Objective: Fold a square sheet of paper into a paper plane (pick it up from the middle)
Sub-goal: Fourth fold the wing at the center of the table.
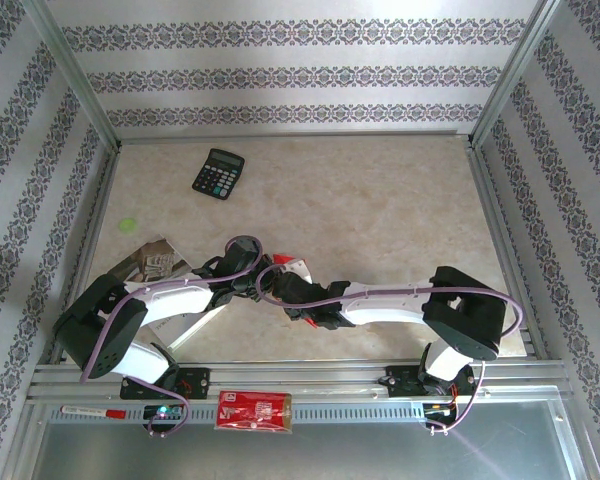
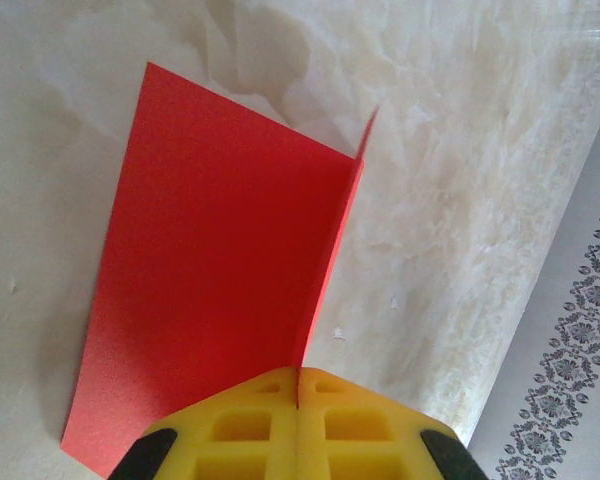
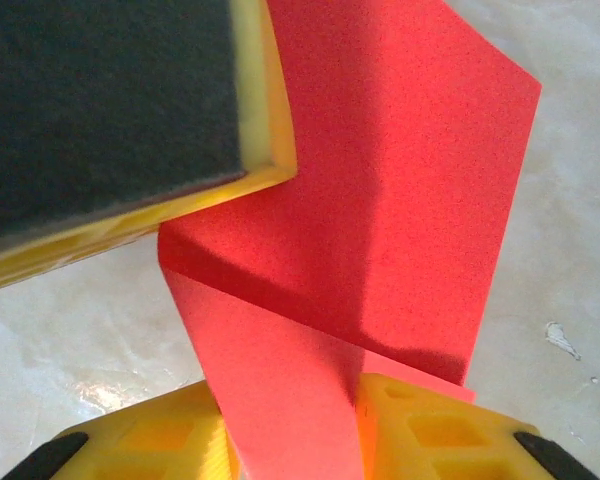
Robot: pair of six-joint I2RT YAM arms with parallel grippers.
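As it is limp, the square sheet of paper (image 2: 220,270) is pinched at its lower-centre crease by the left gripper (image 2: 298,395); the right gripper (image 3: 292,425) is part open.

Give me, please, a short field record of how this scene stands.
paper: red, folded along a crease, between the two grippers
left gripper: shut on the paper at the fold
right gripper: paper passes between its fingers; part open
calculator: far left of the table, apart from the arms
booklet: near left, partly under the left arm
packet: red, on the near rail
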